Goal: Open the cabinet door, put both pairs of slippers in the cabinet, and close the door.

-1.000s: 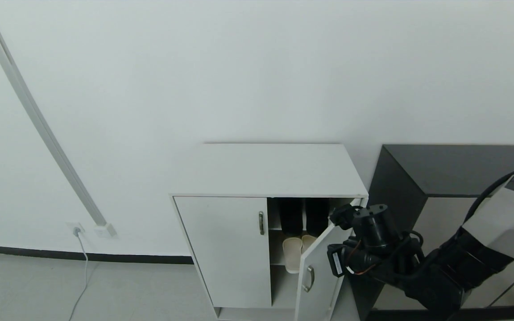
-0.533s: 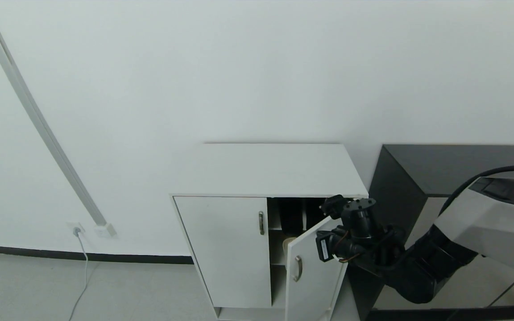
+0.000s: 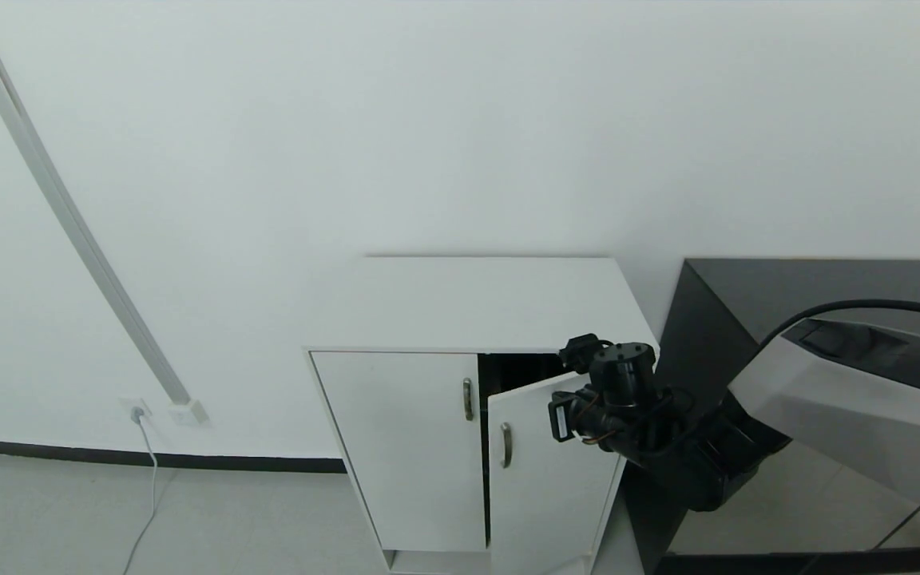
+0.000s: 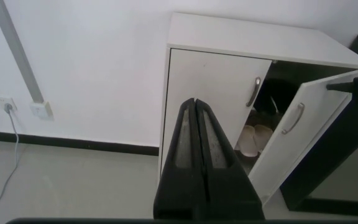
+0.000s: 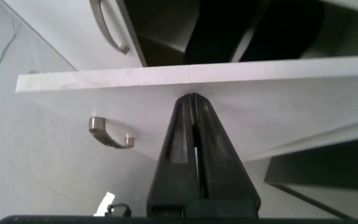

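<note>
right gripper (image 5: 193, 97) first: fingers pressed together with nothing between them, tip set against the outer face of the right door (image 5: 241, 118), just below its top edge. in the head view the right gripper (image 3: 578, 350) sits at that door's upper corner, on the hinge side, the arm coming in from the right.

the right door (image 3: 548, 471) stands ajar, swung out at an angle from the cabinet (image 3: 484, 303), with a dark wedge of opening above it and along its free edge. its handle (image 3: 505, 446) is metal and upright, untouched, well apart from the gripper. the left door (image 3: 400, 447) is flat shut, its own handle (image 3: 467, 399) just beside the gap.

over the door's top edge, in the right wrist view, there's the dark pair of slippers (image 5: 253, 31) in the upper compartment. the left wrist view catches the light pair of slippers (image 4: 255, 138) on a lower shelf, side by side, both inside the cabinet.

left gripper (image 4: 196, 104): fingers closed tight on nothing, held well apart from the cabinet, out in front of the left door.

further out, a black cabinet (image 3: 787, 287) stands just beside the white one on the right. on the wall to the left, a slanting conduit strip (image 3: 69, 208) runs down to a wall socket (image 3: 138, 414) with a cable trailing to the floor.
</note>
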Robot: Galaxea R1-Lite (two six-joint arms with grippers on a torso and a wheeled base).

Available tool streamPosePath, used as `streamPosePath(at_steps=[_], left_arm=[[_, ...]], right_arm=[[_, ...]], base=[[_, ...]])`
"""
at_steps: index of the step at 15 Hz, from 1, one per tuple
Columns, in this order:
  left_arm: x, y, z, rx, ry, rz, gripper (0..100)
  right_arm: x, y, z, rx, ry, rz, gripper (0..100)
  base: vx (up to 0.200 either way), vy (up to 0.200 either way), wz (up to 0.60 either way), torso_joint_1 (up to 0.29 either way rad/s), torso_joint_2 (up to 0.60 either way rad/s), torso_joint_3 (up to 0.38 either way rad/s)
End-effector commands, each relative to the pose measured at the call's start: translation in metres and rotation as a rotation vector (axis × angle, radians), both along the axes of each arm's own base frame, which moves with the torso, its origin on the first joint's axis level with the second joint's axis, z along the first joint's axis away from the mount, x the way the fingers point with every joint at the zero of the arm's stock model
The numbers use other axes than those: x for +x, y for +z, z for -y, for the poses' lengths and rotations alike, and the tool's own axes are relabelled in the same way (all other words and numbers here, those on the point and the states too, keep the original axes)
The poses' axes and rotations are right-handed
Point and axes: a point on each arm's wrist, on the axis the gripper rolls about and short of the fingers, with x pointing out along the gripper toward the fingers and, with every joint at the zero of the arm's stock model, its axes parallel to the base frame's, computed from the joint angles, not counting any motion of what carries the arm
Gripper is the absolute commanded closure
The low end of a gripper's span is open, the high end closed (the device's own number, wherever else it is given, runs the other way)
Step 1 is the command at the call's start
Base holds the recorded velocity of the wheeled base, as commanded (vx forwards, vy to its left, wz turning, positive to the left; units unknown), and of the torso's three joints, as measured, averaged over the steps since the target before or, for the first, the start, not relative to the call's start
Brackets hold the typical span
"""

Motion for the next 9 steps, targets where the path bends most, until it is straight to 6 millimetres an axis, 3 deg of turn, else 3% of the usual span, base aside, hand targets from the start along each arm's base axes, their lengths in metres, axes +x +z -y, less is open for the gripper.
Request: streamPosePath(at_steps=[1,9], left_arm=[[0.000,0.000,0.000,0.000,0.001,0.000,100],[0.000,0.000,0.000,0.000,0.001,-0.002,100]], right_arm=[[0.009,-0.006,0.000,0.000,-0.011,0.000,100],[0.022,-0.011,0.003,0.011,-0.033,0.012,100]], base=[[0.000,0.000,0.00,0.000,0.00,0.000],[0.000,0.000,0.00,0.000,0.00,0.000]])
